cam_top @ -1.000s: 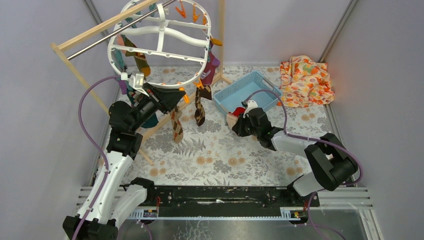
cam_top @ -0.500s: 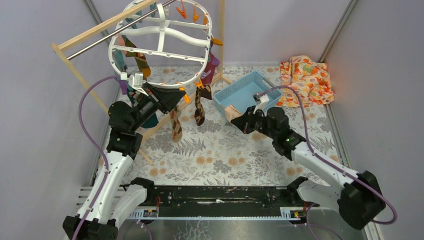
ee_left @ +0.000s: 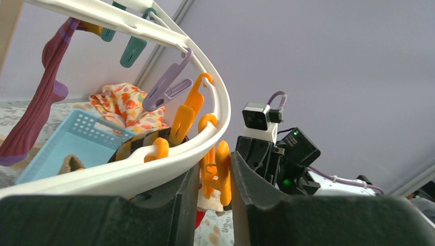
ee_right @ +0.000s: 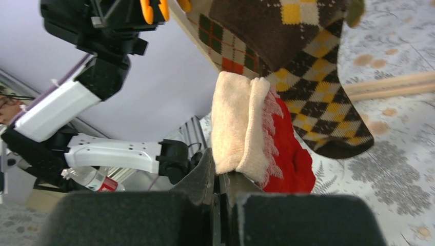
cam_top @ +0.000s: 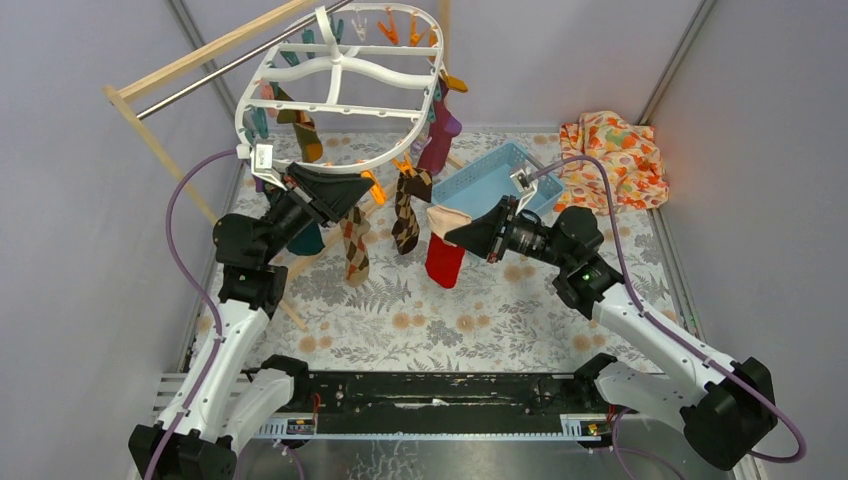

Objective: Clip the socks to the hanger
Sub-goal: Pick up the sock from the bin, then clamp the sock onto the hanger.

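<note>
The white oval hanger (cam_top: 345,108) hangs tilted at the back left, with coloured pegs along its rim. Two argyle socks (cam_top: 354,250), a maroon sock (cam_top: 440,140) and a teal sock (cam_top: 305,240) dangle from it. My left gripper (cam_top: 365,190) is at the hanger's near rim (ee_left: 102,174), shut on an orange peg (ee_left: 218,169). My right gripper (cam_top: 452,235) is shut on the cream cuff (ee_right: 238,128) of a red sock (cam_top: 444,262). That sock hangs in the air just right of the argyle socks (ee_right: 297,66), close to the left gripper.
A blue basket (cam_top: 490,180) sits behind the right gripper. An orange floral cloth (cam_top: 612,160) lies at the back right. A wooden rack (cam_top: 200,55) with a metal rod carries the hanger, and its legs slant across the left of the patterned mat.
My right arm lifted the red sock out from beside the basket and carried it left toward the hanger. The hanger has shifted slightly to the right.
</note>
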You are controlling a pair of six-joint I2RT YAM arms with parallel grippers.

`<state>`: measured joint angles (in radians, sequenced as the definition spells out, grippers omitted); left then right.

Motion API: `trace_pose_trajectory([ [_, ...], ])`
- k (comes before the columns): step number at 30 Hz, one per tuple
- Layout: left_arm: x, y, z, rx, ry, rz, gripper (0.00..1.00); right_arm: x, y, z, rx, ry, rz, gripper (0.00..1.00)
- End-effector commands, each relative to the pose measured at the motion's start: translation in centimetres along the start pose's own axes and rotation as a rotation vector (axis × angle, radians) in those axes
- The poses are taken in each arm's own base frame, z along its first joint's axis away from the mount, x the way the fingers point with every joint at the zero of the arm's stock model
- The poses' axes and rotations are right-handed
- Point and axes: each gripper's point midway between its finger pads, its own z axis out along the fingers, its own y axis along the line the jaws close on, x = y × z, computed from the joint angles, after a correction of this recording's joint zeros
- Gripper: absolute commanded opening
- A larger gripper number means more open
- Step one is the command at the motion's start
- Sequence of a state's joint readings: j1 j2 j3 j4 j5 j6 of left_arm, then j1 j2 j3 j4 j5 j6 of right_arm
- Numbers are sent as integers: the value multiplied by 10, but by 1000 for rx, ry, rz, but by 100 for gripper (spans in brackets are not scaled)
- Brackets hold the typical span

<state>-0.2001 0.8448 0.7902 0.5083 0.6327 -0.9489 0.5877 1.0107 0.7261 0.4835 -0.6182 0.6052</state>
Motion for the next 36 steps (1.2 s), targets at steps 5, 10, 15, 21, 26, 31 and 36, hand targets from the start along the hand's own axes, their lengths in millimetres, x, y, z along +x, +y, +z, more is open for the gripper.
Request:
trace_pose_trajectory([
  [5,-10,-29,-2,124,-31,-56,0,-37,69,23,-221,-88,-83,0],
  [10,-12,-23,-1,82,-47,-107,0,-43,90,41,-249,-122,-145,0],
  [15,-14,-15,-1,17,-54,-94,0,-46,103,47,-234,-136,-203,0],
  [21,-15,-9,1,-6,-57,-118,0,-51,111,45,-205,-155,-256,0],
  [26,-15,-12,3,11,-51,-147,0,-53,99,46,-139,-150,-285,0],
  [31,-17,-18,2,25,-49,-159,0,-57,94,48,-100,-154,-306,0],
  [36,-17,-22,1,39,-47,-162,0,-60,94,52,-98,-151,-314,0],
])
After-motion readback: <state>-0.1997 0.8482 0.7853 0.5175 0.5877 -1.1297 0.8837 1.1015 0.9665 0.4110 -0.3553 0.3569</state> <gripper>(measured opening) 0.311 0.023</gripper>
